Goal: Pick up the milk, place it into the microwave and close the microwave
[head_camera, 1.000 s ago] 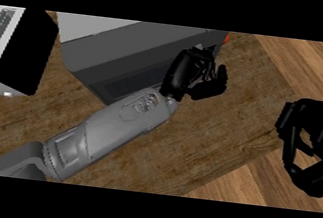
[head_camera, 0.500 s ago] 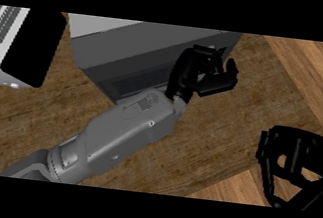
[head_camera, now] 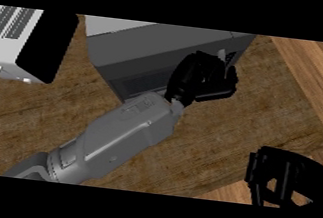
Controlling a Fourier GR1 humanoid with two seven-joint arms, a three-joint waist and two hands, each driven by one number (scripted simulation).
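The dark grey microwave [head_camera: 152, 49] stands at the top middle of the head view, with its front face turned toward me. My left hand [head_camera: 201, 80] lies against the right part of that front, fingers relaxed and bent over it, holding nothing. My left forearm [head_camera: 117, 136] runs up to it from the lower left. My right hand [head_camera: 287, 178] hangs at the lower right, away from the microwave, fingers loosely bent with nothing in them. No milk shows anywhere in the view.
A white appliance [head_camera: 6, 33] with vent slots and a black panel [head_camera: 47, 45] stands at the top left beside the microwave. The wooden counter's [head_camera: 251, 126] edge runs diagonally at the right, with lighter floor beyond it.
My left hand has stayed at about the same spot on the microwave's front. The right hand has sunk toward the lower right corner of the view. More of the white appliance shows at left.
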